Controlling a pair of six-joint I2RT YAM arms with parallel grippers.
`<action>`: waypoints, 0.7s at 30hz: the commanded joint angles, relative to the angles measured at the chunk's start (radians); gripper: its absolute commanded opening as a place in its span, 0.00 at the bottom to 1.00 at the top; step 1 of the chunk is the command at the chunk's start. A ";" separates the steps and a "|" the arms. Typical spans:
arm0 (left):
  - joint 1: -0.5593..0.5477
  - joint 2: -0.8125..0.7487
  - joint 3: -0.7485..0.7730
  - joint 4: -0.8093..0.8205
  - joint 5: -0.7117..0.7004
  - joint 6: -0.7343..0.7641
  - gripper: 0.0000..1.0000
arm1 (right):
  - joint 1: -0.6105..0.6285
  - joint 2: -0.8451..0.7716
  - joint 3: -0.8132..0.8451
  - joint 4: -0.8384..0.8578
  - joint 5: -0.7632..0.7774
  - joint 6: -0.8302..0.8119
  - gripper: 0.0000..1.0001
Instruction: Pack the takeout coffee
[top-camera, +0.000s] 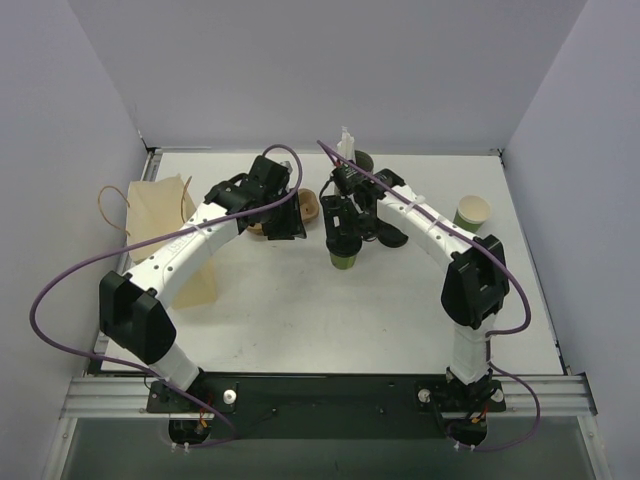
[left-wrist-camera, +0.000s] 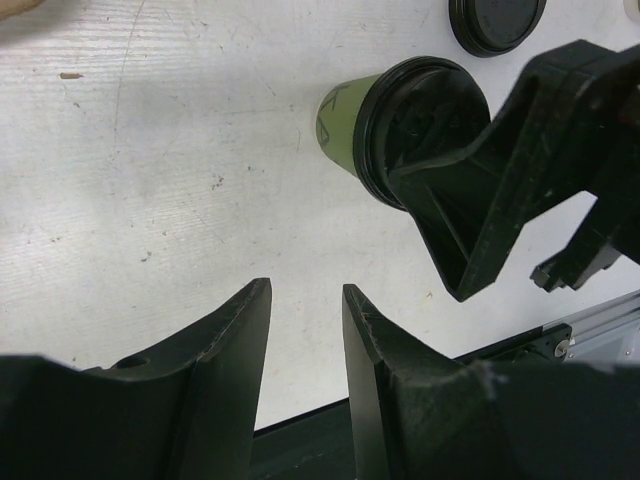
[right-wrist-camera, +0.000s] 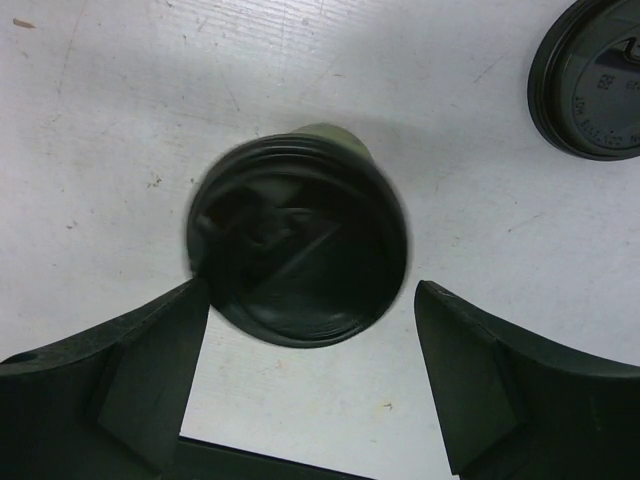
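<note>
takeout coffee (top-camera: 345, 260) upright at centre, loose lid (right-wrist-camera: 590, 80) near it, paper bag (top-camera: 160, 215) far left, second cup (top-camera: 472, 213) far right

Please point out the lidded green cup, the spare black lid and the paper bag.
lidded green cup (right-wrist-camera: 300, 255): right wrist view, middle of its black lid.
spare black lid (right-wrist-camera: 590, 85): right wrist view, its top face.
paper bag (top-camera: 160, 212): top external view, its flat brown side.

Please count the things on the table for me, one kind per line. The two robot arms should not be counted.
Green cups: 2, one lidded cup and one open cup
Cup with straws: 1
Black lids: 2, the lid on the cup and a loose lid
Paper bag: 1
Brown item, partly hidden: 1
Total: 7
</note>
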 joint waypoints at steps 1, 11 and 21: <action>0.009 -0.036 -0.002 0.003 0.004 0.012 0.45 | 0.000 0.016 0.049 -0.060 0.056 -0.033 0.78; 0.011 -0.014 0.008 0.008 0.016 0.016 0.45 | 0.006 0.002 0.072 -0.063 0.070 -0.035 0.78; 0.011 0.004 0.017 0.008 0.026 0.021 0.45 | 0.025 0.028 0.121 -0.078 0.054 -0.033 0.79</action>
